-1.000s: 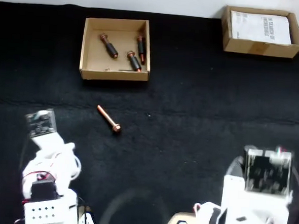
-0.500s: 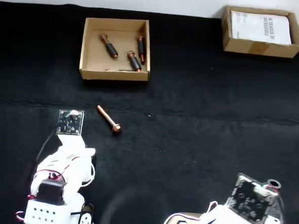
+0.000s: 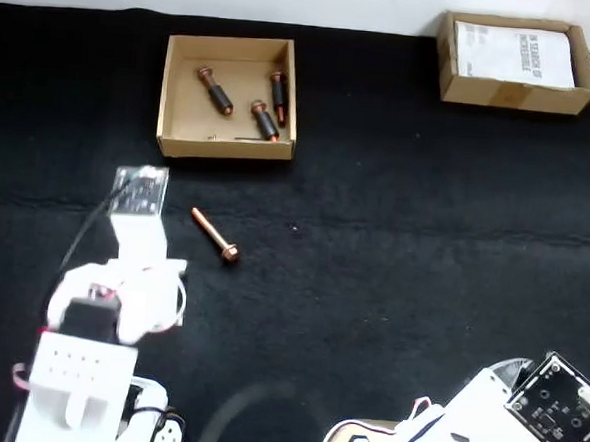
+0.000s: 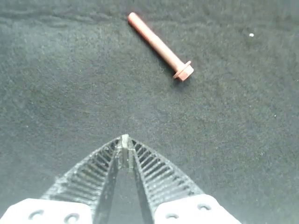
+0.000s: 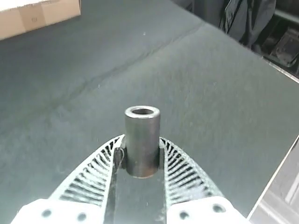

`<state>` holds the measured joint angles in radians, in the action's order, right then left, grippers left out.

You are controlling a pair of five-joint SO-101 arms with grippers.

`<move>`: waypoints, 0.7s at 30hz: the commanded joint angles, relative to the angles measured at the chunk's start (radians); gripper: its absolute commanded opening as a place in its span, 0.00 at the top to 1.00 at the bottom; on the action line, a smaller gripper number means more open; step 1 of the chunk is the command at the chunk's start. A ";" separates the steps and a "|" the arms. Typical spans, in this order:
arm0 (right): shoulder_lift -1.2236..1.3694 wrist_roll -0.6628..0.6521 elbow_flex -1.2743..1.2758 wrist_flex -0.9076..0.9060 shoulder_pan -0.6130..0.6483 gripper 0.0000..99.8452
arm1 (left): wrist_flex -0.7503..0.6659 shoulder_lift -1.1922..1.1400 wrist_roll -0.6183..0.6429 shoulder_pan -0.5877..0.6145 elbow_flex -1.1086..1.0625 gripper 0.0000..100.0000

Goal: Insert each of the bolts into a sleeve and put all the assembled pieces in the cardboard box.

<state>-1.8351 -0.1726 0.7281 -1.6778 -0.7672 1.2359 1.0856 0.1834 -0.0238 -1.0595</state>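
Well, the bolt lies loose on the bench ahead of the closed, empty left gripper, slanting across its line; the right gripper, farther off, clamps a sleeve.

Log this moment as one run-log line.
left hand: shut, near loose bolt | right hand: shut on sleeve | cardboard box: three assembled pieces

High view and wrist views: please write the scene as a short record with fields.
left gripper: shut, empty
bolt: loose on the cloth, apart from the left gripper
right gripper: shut on the sleeve
box: holds three assembled pieces
second box: holds paper, at the far edge
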 commanded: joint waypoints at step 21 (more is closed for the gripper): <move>-0.001 -0.115 0.478 0.682 -0.220 0.99 | -0.157 -1.173 -0.040 -0.076 0.627 0.99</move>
<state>-1.8305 -0.2570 1.1976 -1.0549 -0.9528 1.1024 -0.0130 0.1450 -0.0913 -0.5209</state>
